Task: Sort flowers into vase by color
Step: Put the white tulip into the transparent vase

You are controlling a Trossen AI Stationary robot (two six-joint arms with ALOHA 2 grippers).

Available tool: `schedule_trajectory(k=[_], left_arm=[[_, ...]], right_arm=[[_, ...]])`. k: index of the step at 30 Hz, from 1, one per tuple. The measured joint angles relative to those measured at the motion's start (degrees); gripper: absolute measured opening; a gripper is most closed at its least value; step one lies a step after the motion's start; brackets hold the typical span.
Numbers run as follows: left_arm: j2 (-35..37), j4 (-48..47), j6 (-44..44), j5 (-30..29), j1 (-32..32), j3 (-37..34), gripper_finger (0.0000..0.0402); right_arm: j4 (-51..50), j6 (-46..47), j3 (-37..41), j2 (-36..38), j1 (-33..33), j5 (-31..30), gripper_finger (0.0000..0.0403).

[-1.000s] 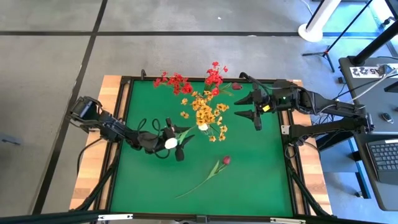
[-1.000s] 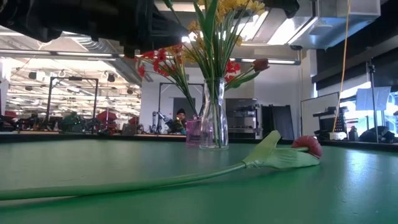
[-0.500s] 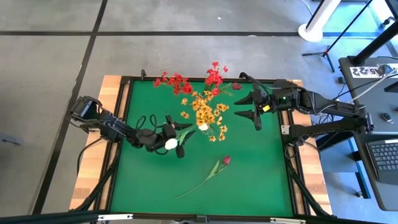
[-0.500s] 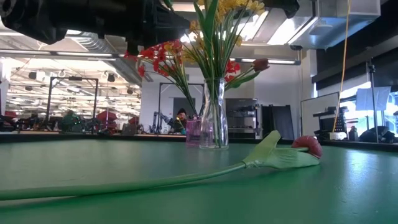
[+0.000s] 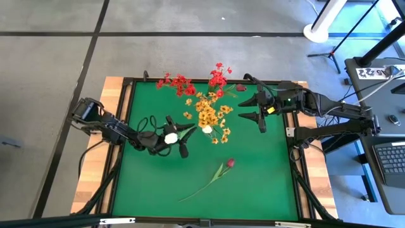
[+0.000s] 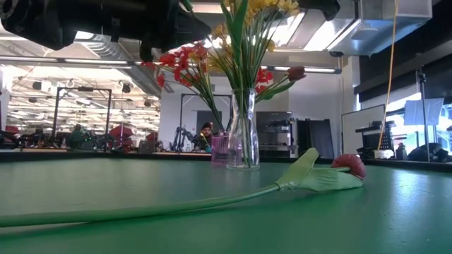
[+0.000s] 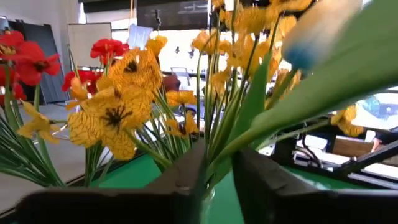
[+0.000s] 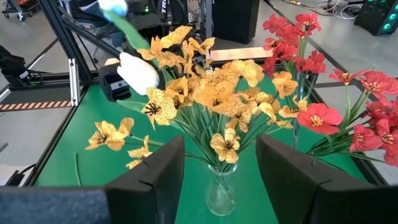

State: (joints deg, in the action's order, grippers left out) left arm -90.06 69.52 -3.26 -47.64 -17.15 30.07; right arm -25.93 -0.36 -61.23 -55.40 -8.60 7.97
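While most stems already stand sorted, we count two flowers left. Yellow-orange blossom sprays (image 5: 207,115) fill the clear glass vase (image 6: 242,137) at mid-table, and red blossom sprays (image 5: 190,82) rise from a second vessel behind, too hidden to describe. A white tulip bud on a green stalk (image 5: 171,137) rides in the left gripper (image 5: 172,142), whose jaws are clamped on the stalk just beside the yellow bouquet — not yet placed. One dark magenta tulip with a long green stem (image 5: 215,175) lies flat on the green table mat (image 5: 266,183), well apart from both arms. Our right gripper (image 5: 255,109) hovers near the bouquet's other side, jaws wide and empty — waiting, we judge.
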Motion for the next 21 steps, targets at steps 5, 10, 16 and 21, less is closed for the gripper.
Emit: schedule_trajectory(k=[5,10,16,21], left_arm=[[0.02,1.42,-0.56,-0.11,0.00,1.09,0.0009],[0.04,-5.54,-1.87,-0.03,0.00,6.06,0.0004],[0.04,-29.82,1.51,0.31,0.20,16.82,0.0002],[0.04,-40.68,5.66,0.22,0.31,21.99,0.0002]], right_arm=[[0.00,0.00,0.00,0.00,0.00,0.00,0.0198],[0.00,0.00,0.00,0.00,0.00,0.00,0.0198],[0.00,0.00,0.00,0.00,0.00,0.00,0.0198],[0.00,0.00,0.00,0.00,0.00,0.11,0.0198]])
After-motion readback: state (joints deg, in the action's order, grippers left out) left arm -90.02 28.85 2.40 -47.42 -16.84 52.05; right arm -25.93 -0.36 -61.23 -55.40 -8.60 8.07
